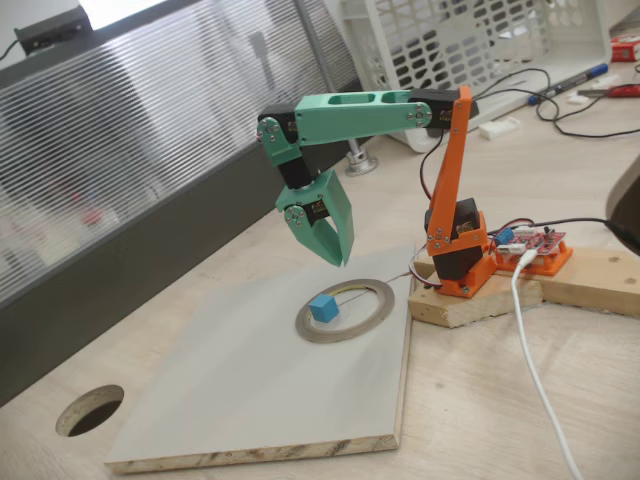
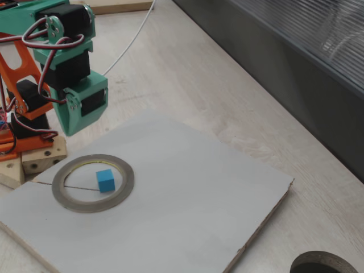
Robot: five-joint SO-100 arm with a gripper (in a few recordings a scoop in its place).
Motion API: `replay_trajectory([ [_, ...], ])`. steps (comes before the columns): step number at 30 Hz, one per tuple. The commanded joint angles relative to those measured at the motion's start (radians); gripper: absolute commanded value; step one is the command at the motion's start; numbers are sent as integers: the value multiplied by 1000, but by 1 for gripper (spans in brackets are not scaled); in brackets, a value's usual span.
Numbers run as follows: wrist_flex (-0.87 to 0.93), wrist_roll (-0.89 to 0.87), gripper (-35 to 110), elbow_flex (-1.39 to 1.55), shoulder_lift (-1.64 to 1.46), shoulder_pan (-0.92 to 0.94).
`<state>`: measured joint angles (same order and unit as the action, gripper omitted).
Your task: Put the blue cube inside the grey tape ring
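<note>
**Gripper raised empty, cube already seated in the ring**

Gripper [image 1: 335,250] was seen hanging above the board, pointing downward at the centre of the first fixed view, its green fingers drawn nearly together into a narrow wedge with nothing held between them. In the other fixed view the whole gripper [image 2: 82,108] was caught at the upper left, down to the fingertips.

The blue cube [image 1: 322,308] was found resting flat on the board inside the hollow of the grey tape ring [image 1: 378,298], close to the ring's left inner edge in the first fixed view and clear of the gripper. In the other fixed view the blue cube [image 2: 105,180] was seen right of centre within the grey tape ring [image 2: 62,196], near the inner edge but apparently not on the tape itself.

The placement was judged complete; at most the arm's withdrawal was left.

A pale laminated board [image 1: 250,400] was laid over a light wooden table [image 1: 500,400], with a round hole [image 1: 90,410] cut at lower left. A white cable [image 1: 535,360], a white plastic crate [image 1: 470,35] and a ribbed translucent partition [image 1: 130,130] were noted around the workspace.
</note>
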<state>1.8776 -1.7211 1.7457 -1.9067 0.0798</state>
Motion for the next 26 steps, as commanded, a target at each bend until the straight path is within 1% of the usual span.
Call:
replay_trajectory([
  [1,8,-15,5,11,-17,21],
  [26,-2,-15,5,11,-17,20],
])
